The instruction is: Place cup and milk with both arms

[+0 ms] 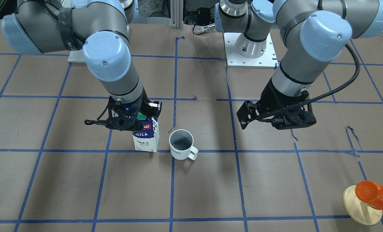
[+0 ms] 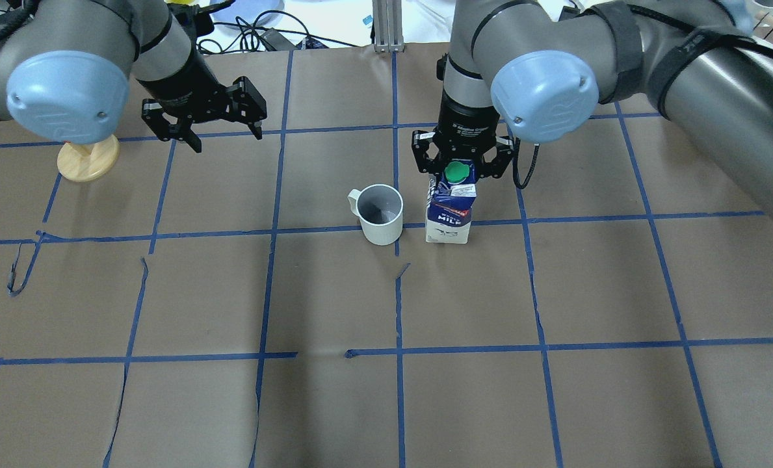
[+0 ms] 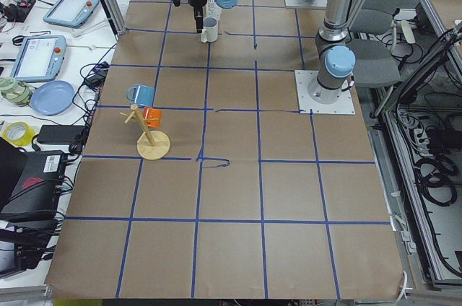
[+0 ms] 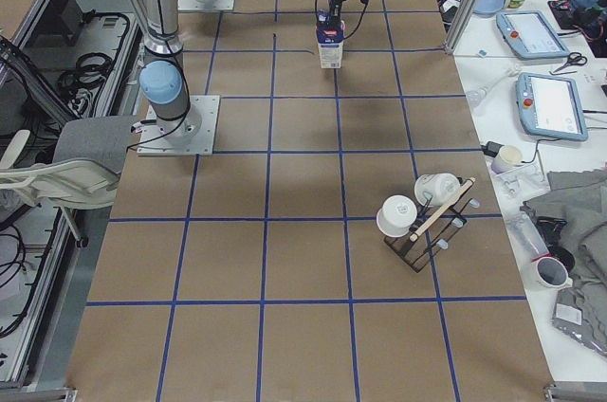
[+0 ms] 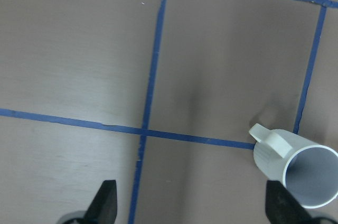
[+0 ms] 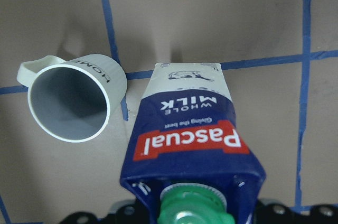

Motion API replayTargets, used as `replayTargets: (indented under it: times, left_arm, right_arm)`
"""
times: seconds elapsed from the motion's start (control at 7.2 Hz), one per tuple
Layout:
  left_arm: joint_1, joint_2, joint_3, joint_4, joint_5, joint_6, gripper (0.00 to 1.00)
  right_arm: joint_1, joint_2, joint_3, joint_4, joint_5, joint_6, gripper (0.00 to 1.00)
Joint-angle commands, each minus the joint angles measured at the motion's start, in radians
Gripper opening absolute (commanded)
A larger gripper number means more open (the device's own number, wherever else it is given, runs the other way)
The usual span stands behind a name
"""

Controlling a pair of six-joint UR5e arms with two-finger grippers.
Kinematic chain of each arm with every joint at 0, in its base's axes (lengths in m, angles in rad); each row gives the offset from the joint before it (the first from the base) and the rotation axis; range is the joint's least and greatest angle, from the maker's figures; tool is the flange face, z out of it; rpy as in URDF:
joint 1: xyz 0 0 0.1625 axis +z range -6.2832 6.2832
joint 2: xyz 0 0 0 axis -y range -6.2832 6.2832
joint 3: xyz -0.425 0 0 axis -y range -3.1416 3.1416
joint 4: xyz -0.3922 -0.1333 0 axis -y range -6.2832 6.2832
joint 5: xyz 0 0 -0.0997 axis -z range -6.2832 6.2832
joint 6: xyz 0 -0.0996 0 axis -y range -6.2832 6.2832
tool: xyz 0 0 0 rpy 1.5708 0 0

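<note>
The white mug point(image 1: 179, 155) stands upright on the brown table, its handle toward the robot's left; it also shows in the overhead view point(image 2: 381, 226), the left wrist view point(image 5: 301, 171) and the right wrist view point(image 6: 74, 102). The milk point(image 1: 146, 138) stands upright right beside it, a small gap between them point(image 2: 450, 221). My right gripper point(image 2: 461, 162) is closed on the milk, its fingers on either side of the carton's green-capped top point(image 6: 193, 216). My left gripper point(image 2: 223, 133) is open and empty, hovering off to the mug's left point(image 5: 193, 203).
A pale wooden stand point(image 1: 363, 207) with an orange cup point(image 1: 373, 193) sits at the table's left end, just behind my left arm in the overhead view point(image 2: 87, 159). A rack with white mugs point(image 4: 427, 222) stands toward the right end. Blue tape lines grid the table.
</note>
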Motion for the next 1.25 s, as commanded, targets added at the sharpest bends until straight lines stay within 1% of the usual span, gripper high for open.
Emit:
replayTargets:
  times: [0.0,0.28,0.42,0.56,0.69,0.83,0.97,1.11]
  left_arm:
    - [0.058,0.063,0.014,-0.008,0.008,0.089,1.00]
    - [0.022,0.057,0.007,-0.005,0.014,0.060,1.00]
    - [-0.007,0.064,0.019,-0.009,0.029,-0.004,1.00]
    - [-0.018,0.052,0.022,-0.008,0.121,-0.002,1.00]
    - [-0.021,0.066,0.024,-0.008,0.118,-0.002,1.00]
    - [-0.008,0.069,0.028,-0.009,0.100,-0.002,1.00]
    - [-0.006,0.069,0.045,-0.056,0.095,0.039,1.00]
    - [-0.004,0.072,0.074,-0.122,0.094,0.107,1.00]
  right_arm:
    - [0.024,0.036,-0.007,-0.029,0.029,0.032,0.51]
    - [0.024,0.043,-0.002,-0.035,0.033,0.027,0.51]
    - [0.024,0.043,-0.001,-0.034,0.033,0.025,0.52]
    - [0.024,0.046,-0.001,-0.034,0.031,0.027,0.66]
    - [0.024,0.047,-0.001,-0.034,0.031,0.024,0.96]
    - [0.024,0.046,-0.005,-0.035,0.030,0.027,1.00]
    - [0.021,0.038,-0.017,-0.035,0.019,0.019,1.00]
    - [0.018,0.005,-0.048,-0.028,0.004,0.018,1.00]
